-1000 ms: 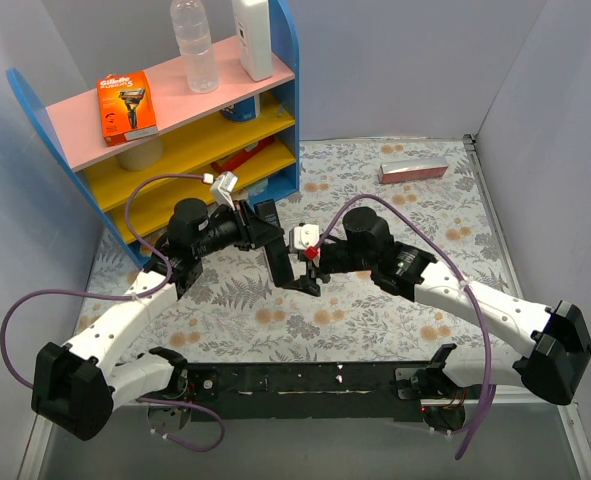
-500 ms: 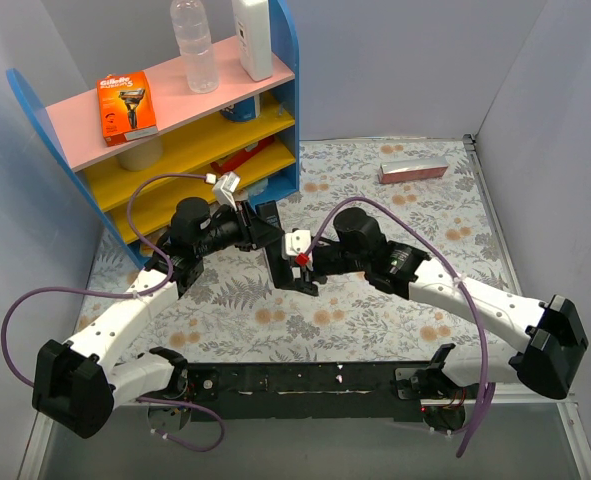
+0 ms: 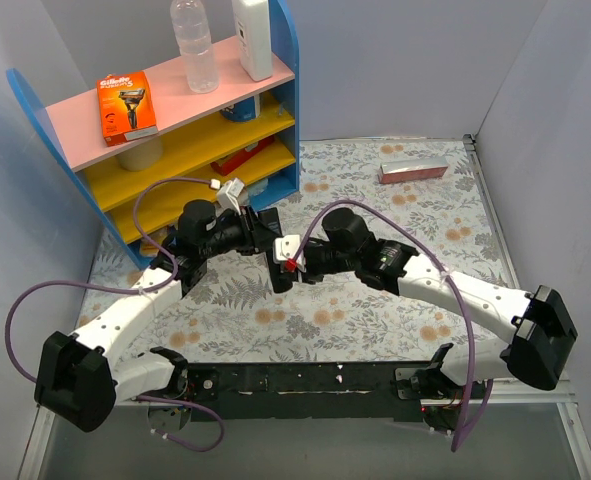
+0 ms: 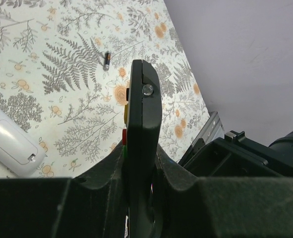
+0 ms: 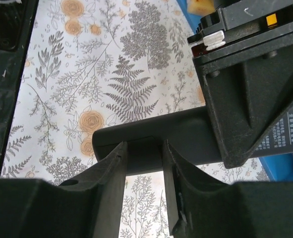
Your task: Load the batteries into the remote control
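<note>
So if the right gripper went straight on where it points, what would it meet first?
The remote clamped in the left gripper; the right gripper looks to straddle it now.

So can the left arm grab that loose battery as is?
Probably not: the left tool is shut on the black remote. The battery itself lies unobstructed.

razor box (image 3: 127, 105) and bottle (image 3: 193, 45) on the shelf (image 3: 75, 132) — pink box (image 3: 413, 170) lies apart
</note>
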`<action>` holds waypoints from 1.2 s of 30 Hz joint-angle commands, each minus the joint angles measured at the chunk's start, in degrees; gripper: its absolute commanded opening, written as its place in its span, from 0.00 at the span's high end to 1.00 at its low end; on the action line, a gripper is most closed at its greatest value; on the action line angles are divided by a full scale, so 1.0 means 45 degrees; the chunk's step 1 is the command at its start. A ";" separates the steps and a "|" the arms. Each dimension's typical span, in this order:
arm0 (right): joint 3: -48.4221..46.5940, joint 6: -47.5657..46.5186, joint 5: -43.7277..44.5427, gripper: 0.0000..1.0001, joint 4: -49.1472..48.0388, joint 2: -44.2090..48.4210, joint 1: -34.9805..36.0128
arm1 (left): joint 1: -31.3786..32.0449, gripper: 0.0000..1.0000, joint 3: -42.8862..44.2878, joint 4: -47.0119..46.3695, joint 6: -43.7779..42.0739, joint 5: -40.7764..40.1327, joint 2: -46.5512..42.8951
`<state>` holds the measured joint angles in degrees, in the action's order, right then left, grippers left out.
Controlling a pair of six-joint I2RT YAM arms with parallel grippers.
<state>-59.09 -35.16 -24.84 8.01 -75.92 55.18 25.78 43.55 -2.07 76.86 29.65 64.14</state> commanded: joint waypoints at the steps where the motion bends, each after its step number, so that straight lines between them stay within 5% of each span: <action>1: 0.1176 0.0020 -0.0124 0.63 0.1462 -0.0550 0.0258 | 0.0091 1.00 -0.0087 -0.1962 0.0499 -0.0221 -0.0366; 9: 0.2680 0.0527 -0.0358 0.72 0.0350 -0.0823 0.0258 | 0.0111 1.00 -0.1121 -0.3269 -0.0398 -0.0514 0.0024; 18: 0.3034 0.1210 -0.0516 0.71 -0.0745 -0.1236 0.0258 | 0.0677 1.00 -0.1728 -0.3857 -0.1376 -0.1334 0.1117; 21: 0.2936 0.1581 0.0049 0.67 -0.0803 -0.0458 0.0258 | 0.0697 1.00 -0.1826 -0.3605 -0.1611 -0.1550 0.1196; 27: 0.3092 0.1447 0.1514 0.36 -0.1233 0.1360 0.0258 | 0.0736 1.00 -0.1690 -0.2961 -0.2041 -0.1083 0.1177; 36: 0.2332 0.0684 0.1399 0.29 -0.1663 0.1345 0.0258 | 0.0970 1.00 -0.1143 -0.1963 -0.1534 -0.0846 0.0962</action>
<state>-45.28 -30.26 -18.83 2.92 -68.90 56.01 29.58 35.51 -12.34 69.19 24.71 70.19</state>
